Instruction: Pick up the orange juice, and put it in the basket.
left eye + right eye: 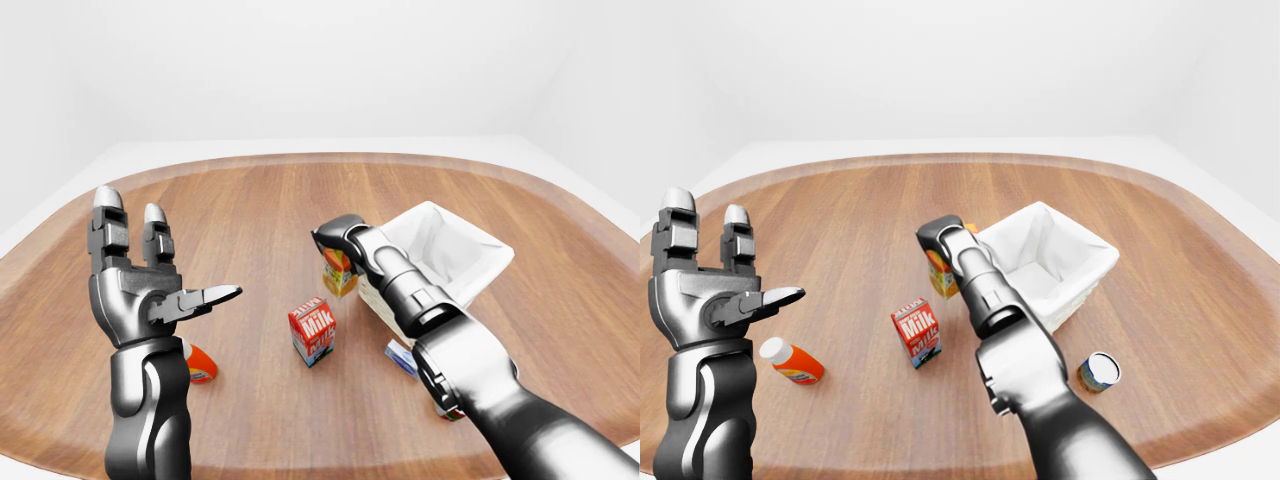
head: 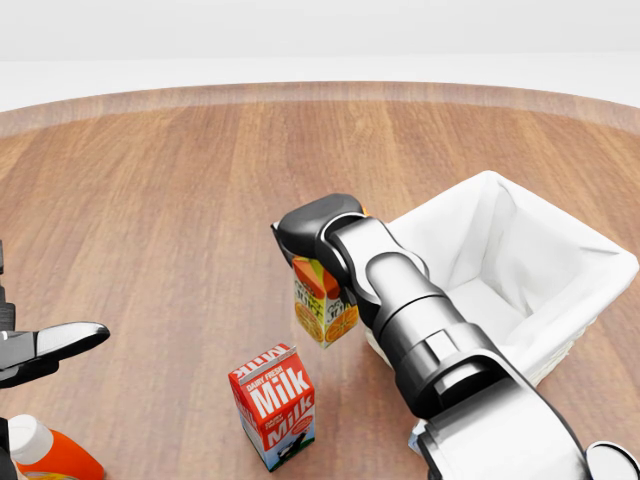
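Slippage was our main worry: in the left-eye view our right hand sat clenched over the top of the orange juice, the carton hanging beneath it just beside the basket, and we judged that a grip taken only at the top could let it swing or drop short of the rim. Our left hand stood raised at that view's left, fingers spread and holding nothing, well apart from the work. In the head view the orange juice carton showed tilted, apparently clear of the wooden table, with the milk carton upright below it and near enough that a fall could knock it over; a red carton behind the hand was almost wholly hidden. The basket's white lining showed bare as far as we could see inside, though the arm hid its nearer left corner. In the right-eye view an orange bottle lay on its side at the left, and a can stood at the right, neither in any container.
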Robot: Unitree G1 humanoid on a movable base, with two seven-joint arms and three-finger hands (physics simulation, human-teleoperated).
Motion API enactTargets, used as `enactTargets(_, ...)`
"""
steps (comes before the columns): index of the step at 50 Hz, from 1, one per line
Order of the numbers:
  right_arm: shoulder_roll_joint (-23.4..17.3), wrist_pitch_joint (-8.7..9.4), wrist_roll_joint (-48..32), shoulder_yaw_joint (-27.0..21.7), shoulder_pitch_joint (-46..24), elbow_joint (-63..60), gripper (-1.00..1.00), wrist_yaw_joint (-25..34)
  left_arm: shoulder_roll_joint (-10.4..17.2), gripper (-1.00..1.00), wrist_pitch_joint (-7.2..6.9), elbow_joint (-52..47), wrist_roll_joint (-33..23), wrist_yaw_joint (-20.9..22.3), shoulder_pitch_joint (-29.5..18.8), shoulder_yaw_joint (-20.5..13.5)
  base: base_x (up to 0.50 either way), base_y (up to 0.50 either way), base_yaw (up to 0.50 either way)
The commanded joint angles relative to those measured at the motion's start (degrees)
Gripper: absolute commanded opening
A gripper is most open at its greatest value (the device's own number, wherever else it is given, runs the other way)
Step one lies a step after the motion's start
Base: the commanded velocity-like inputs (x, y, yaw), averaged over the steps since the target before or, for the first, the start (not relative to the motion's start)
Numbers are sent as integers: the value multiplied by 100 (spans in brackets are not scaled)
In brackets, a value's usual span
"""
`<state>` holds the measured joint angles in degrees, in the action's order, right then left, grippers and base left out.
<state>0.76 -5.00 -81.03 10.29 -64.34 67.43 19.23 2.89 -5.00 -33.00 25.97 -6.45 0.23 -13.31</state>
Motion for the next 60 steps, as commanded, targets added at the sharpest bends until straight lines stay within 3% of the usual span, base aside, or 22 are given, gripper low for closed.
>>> enactTargets(1, -85, 0, -126, -112, -66, -589, -100, 265, -1, 100, 0, -1, 0, -1, 1, -3, 0, 0, 0)
enactTargets(48, -365, 0, 405, -408, -609, -2122, -100, 1904, -1, 100, 0, -1, 1, -1, 1, -3, 0, 0, 0)
enactTargets(60, -434, 0, 428, -439, -733, -2261, -100, 2077, -1, 100, 0, -1, 1, 0, 1, -3, 0, 0, 0)
